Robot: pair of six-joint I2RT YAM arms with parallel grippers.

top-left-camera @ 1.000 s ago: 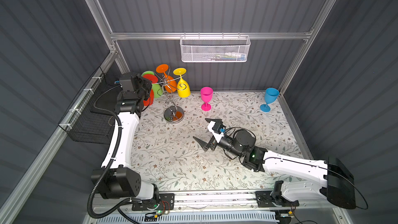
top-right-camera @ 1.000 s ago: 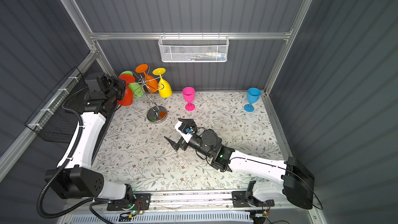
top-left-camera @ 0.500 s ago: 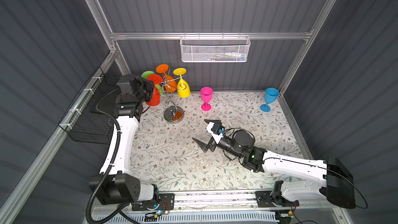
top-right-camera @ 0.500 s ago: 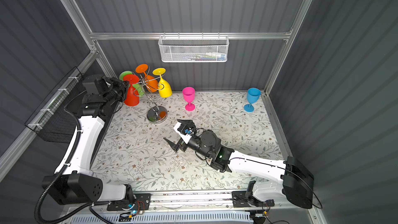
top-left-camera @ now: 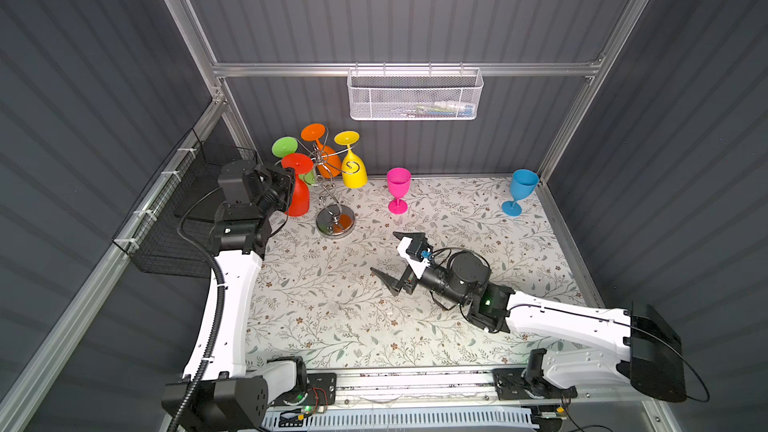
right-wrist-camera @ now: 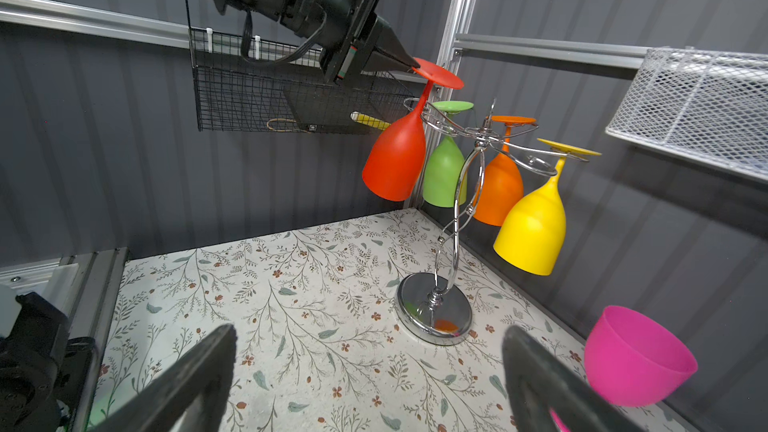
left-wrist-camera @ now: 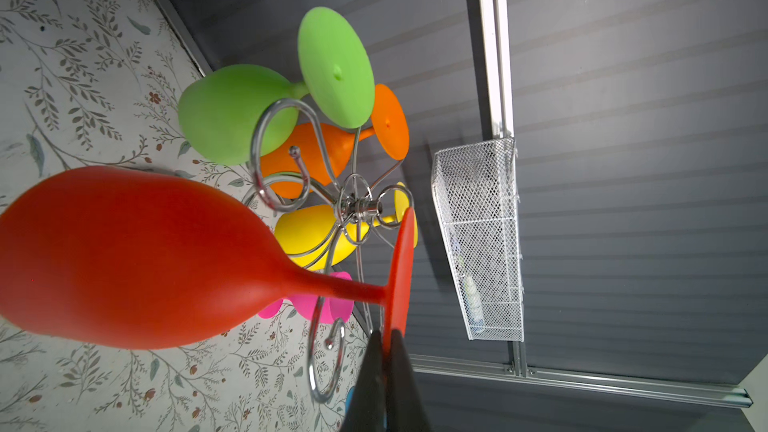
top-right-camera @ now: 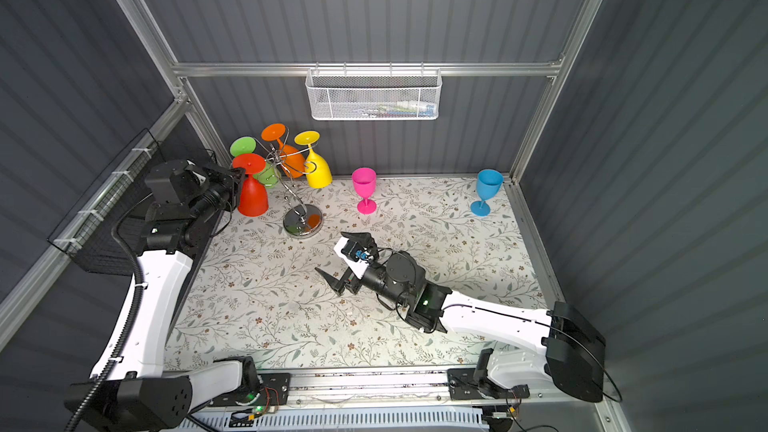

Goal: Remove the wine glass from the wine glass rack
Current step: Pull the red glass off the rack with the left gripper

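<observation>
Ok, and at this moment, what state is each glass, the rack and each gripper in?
wine glass rack: upright
red wine glass: upside down, tilted, stem beside a rack arm
green wine glass: hanging upside down
orange wine glass: hanging upside down
yellow wine glass: hanging upside down
pink wine glass: standing upright
blue wine glass: standing upright
left gripper: shut on red wine glass's foot
right gripper: open, empty

The red wine glass looks like smooth, matt plastic, and so do the green glass and the yellow glass. The wine glass rack is polished chrome wire with a mirror-bright base. The fingers of my left gripper are dark, matt plastic. The white basket is painted metal mesh and the black basket is thin coated wire. My table cover looks matt, perhaps paper or vinyl.
</observation>
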